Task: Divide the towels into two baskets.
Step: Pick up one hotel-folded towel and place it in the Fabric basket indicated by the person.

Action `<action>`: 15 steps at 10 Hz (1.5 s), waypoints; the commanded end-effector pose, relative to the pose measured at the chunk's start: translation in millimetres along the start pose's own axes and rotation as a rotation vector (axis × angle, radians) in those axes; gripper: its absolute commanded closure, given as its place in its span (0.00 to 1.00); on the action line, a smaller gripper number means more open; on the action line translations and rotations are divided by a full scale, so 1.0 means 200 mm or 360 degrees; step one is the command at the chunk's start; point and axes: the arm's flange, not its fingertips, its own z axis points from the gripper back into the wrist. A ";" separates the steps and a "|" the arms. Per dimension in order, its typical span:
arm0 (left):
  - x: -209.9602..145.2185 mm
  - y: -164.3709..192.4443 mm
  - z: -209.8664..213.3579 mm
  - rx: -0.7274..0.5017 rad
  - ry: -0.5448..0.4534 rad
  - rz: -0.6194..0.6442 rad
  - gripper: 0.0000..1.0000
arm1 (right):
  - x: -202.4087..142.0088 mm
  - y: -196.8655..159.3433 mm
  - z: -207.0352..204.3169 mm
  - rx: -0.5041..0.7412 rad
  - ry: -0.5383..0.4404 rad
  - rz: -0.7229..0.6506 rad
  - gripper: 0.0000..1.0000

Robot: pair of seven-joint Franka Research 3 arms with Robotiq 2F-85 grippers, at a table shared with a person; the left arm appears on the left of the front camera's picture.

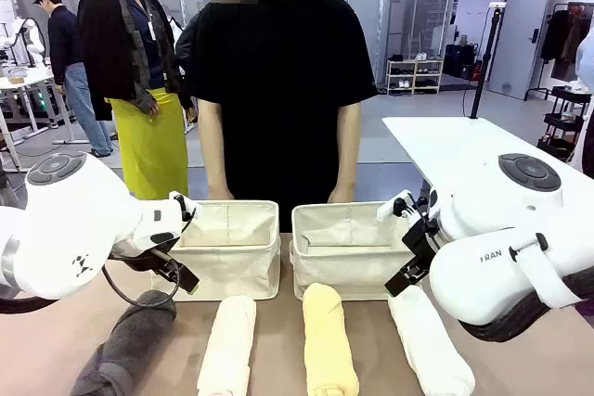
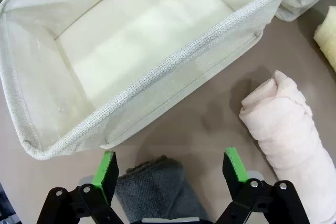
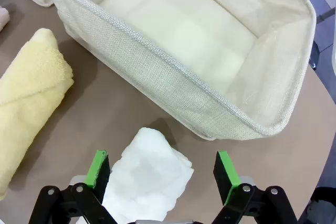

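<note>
Two cream canvas baskets stand side by side, the left basket [image 1: 227, 271] and the right basket [image 1: 343, 271], both with nothing inside. In front of them several rolled towels lie in a row: dark grey [image 1: 125, 350], cream-peach [image 1: 229, 345], pale yellow [image 1: 328, 345] and white [image 1: 429, 345]. My left gripper [image 2: 170, 163] is open, with the far end of the dark grey towel [image 2: 155, 192] below its jaws, just short of the basket's rim [image 2: 184, 56]. My right gripper [image 3: 161, 166] is open in the same way, with the end of the white towel [image 3: 149, 182] below it, near its basket's rim [image 3: 157, 56].
A person in a black shirt [image 1: 278, 71] stands at the far side right behind the baskets, arms down. The cream-peach towel [image 2: 286, 129] lies beside my left gripper and the pale yellow towel [image 3: 29, 93] beside my right. Brown tabletop shows between the rolls.
</note>
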 end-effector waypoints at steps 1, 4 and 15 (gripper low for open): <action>0.00 0.00 0.00 0.0000 0.0000 -0.0001 0.00 | 0.00 0.00 0.00 0.0000 0.0000 0.0000 0.00; 0.00 0.00 0.00 0.0000 0.0000 -0.0001 0.00 | 0.00 0.00 0.00 0.0000 0.0000 0.0000 0.00; 0.11 0.00 0.08 -0.0010 -0.0061 -0.0054 0.00 | 0.07 -0.02 0.08 -0.0010 -0.0028 0.0018 0.00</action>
